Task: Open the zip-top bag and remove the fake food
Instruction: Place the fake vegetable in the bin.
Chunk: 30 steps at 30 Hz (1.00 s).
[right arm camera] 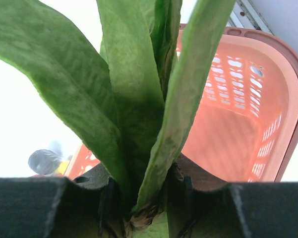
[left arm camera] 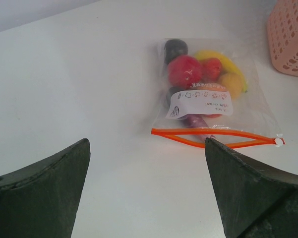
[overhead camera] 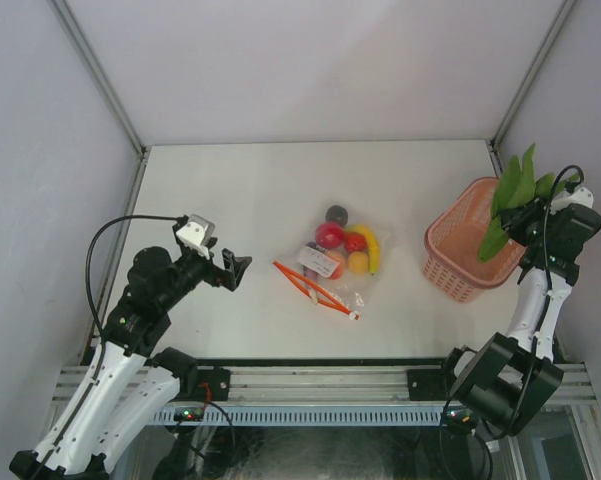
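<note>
Under the zip-top bag [overhead camera: 332,262] spreads the white table [overhead camera: 240,180], with the bag lying flat near its middle. To the left of the bag the left arm [overhead camera: 150,290] reaches over the table, apart from the bag; its left jaws point at the bag and stand wide apart with nothing between them. To the right of the bag the right arm [overhead camera: 535,300] rises by the table's edge, and its right jaws are clenched on the stem end of the green leafy vegetable [right arm camera: 134,99]. Also to the right of the bag, well apart from it, stands the pink lattice basket [overhead camera: 458,250]; the vegetable's leaves hang above its right rim. The bag is clear and crinkled. Its red-orange zipper strip [left arm camera: 213,133] runs along the edge nearest the left arm, its two halves bowed apart in the middle, so the mouth gapes. Inside the bag the rest of the fake food [left arm camera: 203,69] sits bunched toward the closed end: a yellow banana [left arm camera: 223,59], a large red fruit [left arm camera: 185,71], a smaller red fruit [left arm camera: 211,68], an orange fruit [left arm camera: 230,84] and a dark ball [left arm camera: 175,48] at the far corner. A small white label [left arm camera: 201,103] sits on the bag between the fruits and the zipper
</note>
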Motion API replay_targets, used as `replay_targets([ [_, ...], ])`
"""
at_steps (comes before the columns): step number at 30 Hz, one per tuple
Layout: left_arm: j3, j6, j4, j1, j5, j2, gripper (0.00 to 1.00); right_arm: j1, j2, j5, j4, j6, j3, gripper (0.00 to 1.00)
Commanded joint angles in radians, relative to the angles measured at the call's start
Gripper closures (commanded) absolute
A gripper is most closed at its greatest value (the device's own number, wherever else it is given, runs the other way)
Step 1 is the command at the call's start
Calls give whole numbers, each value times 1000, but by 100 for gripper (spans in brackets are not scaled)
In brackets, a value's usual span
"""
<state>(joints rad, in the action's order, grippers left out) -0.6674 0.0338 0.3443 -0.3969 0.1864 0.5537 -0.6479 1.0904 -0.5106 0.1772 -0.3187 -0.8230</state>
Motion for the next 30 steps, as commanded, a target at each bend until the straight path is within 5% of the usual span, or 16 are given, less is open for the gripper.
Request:
replay_targets([
  [1, 11, -13, -42, 7, -5, -10, 0, -6, 2, 27, -25, -16, -11, 83],
  [5, 11, -12, -42, 7, -13, -11, 0, -6, 5, 36, -24, -9, -11, 66],
  [13, 12, -11, -42, 8, -16, -10, 0, -6, -2, 34, -24, -4, -15, 9],
  [17, 12, -11, -43, 8, -15, -10, 0, -6, -4, 34, -25, -5, -16, 1],
  [30, 13, -9, -43, 7, -10, -11, 0, -6, -44, -23, -42, 29, -16, 1],
])
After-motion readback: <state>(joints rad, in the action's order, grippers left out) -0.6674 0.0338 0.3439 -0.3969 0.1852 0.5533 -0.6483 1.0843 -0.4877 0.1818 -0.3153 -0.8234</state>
